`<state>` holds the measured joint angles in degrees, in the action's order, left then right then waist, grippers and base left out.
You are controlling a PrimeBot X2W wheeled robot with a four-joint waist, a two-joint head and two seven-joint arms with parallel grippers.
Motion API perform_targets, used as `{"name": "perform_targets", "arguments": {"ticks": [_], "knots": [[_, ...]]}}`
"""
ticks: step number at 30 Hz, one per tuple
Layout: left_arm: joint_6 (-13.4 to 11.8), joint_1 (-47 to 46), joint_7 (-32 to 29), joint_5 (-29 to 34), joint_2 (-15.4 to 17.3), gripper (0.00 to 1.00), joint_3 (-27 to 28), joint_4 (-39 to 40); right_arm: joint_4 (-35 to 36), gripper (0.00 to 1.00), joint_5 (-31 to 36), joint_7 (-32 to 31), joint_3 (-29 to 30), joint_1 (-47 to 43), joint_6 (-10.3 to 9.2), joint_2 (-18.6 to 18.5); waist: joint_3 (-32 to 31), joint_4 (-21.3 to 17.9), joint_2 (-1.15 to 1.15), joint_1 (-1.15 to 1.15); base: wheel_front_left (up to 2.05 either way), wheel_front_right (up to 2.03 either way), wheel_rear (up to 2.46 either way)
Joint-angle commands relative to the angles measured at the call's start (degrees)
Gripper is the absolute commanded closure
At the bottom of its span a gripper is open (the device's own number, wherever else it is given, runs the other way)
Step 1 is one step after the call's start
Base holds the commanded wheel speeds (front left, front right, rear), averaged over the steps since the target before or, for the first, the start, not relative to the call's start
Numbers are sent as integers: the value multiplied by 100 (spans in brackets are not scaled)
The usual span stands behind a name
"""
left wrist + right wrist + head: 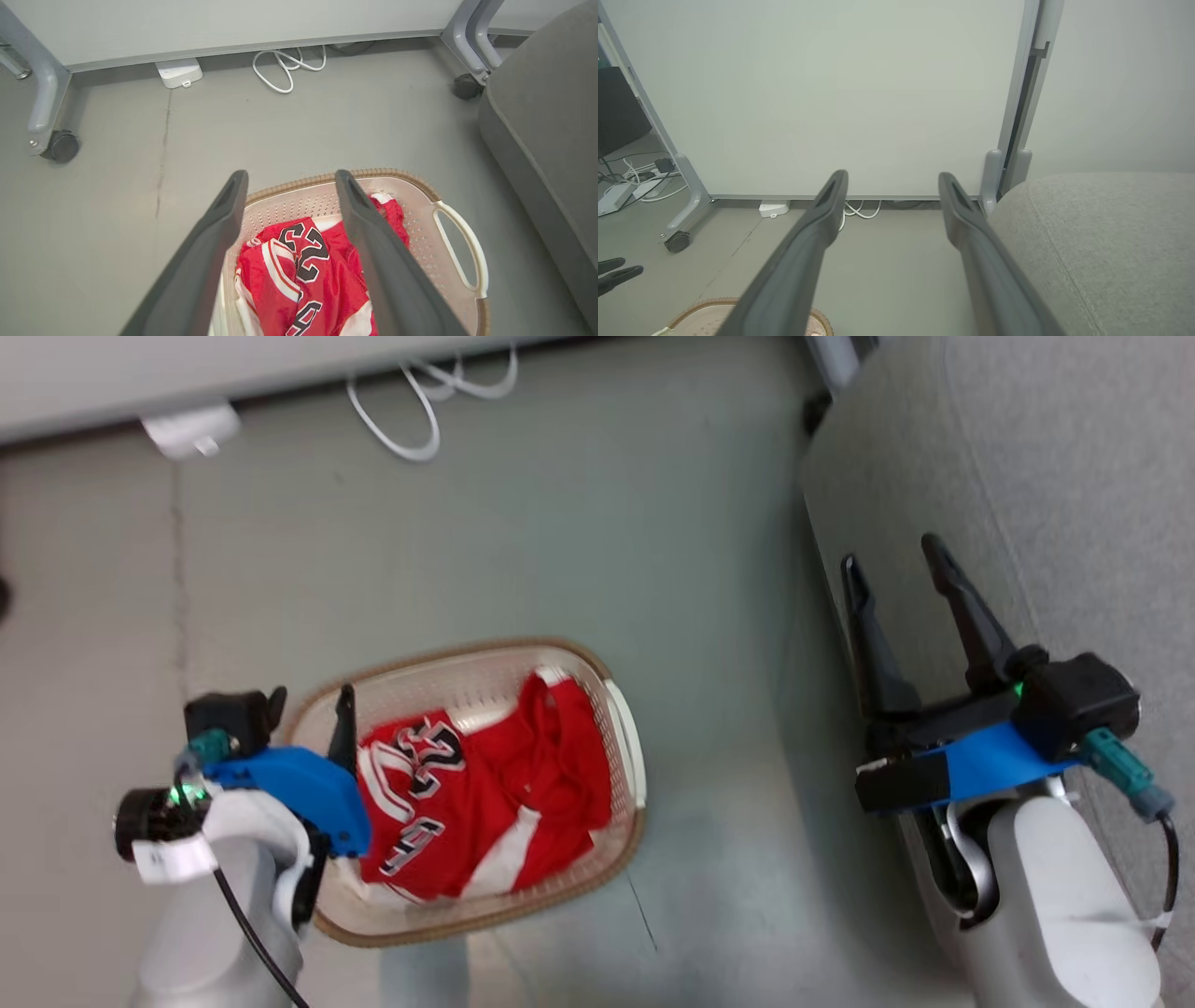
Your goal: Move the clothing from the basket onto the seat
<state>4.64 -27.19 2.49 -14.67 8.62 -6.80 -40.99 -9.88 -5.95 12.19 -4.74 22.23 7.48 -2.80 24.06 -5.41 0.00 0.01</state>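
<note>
Left gripper (292, 175), nearest the lens in the left wrist view. Its two dark fingers rise from the bottom edge, spread wide and empty, with the clothing (299, 280) visible between them.

Head view, lower left: the same gripper hangs over the left end of the basket (448, 649), one finger beside the edge of the red heap. Whether it touches the fabric cannot be told. The clothing lies wholly inside the basket, lower centre, its numbers uppermost and a white stripe showing toward the bottom. The basket stands on the grey floor (607, 523), near the seat (1074, 476), which takes up the right side of the frame.

Right gripper (889, 553), centre right, is likewise spread and carries nothing. Its fingers lie over the seat's rounded edge.

Stage, as judged: no garment is on the seat yet, and the first pick is about to begin.

Hazards from here:
- A finger that descends too close to the perforated wall or woven rim may catch it, so that closing lifts or tips the basket with the cloth.
- A shallow pinch may take only the top layer of slippery fabric, leaving the second garment behind or letting it slide free mid-carry.
- A trailing hem may snag the rim and drag the light basket across the floor.
- The right arm, parked over the seat's edge, may obstruct the drop zone.
</note>
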Motion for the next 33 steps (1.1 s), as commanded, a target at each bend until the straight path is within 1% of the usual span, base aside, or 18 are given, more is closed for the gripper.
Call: {"name": "perform_targets", "arguments": {"ticks": [1,9,16,19,22,24,26,27,28,29,33], "knots": [[29,-241,-81,5,87,0,-13,-64,53,0,-68,54,-24,196,3,-14,1047,-556,0,-1,0,0,0],[70,-1072,-728,-6,447,0,-45,-834,192,0,-378,261,-309,642,3,-9,2163,-997,0,-1,0,0,0],[10,-1505,-1011,39,766,0,-66,-1178,323,0,-714,303,-569,894,3,-10,2811,-1244,0,-1,0,0,0],[-53,-1575,-1069,55,882,0,-59,-1261,398,0,-847,305,-660,904,3,-11,2974,-1336,0,-1,0,0,0],[-181,-1634,-1202,77,1008,0,-60,-1376,483,0,-936,305,-747,936,3,-11,3087,-1436,0,-1,0,0,0],[-251,-1660,-1268,75,1050,0,-53,-1425,535,0,-988,305,-776,958,3,-11,3149,-1495,0,-1,0,0,0],[-270,-1692,-1331,39,1052,0,-42,-1451,581,0,-1028,306,-769,972,3,-11,3193,-1529,0,-1,0,0,0],[-284,-1706,-1350,14,1047,15,-38,-1461,595,0,-1036,306,-759,961,3,-11,3205,-1537,0,-1,0,0,0],[-292,-1721,-1359,11,1045,62,-40,-1468,599,0,-1058,306,-751,945,3,-12,3213,-1543,0,-1,0,0,0],[-292,-1734,-1377,5,1048,100,-45,-1474,600,0,-1081,306,-751,936,3,-11,3219,-1547,0,-1,0,0,0],[-215,-1790,-1428,-47,1079,100,-80,-1505,597,0,-1133,306,-768,932,3,-12,3216,-1540,0,-1,0,0,0]]}}
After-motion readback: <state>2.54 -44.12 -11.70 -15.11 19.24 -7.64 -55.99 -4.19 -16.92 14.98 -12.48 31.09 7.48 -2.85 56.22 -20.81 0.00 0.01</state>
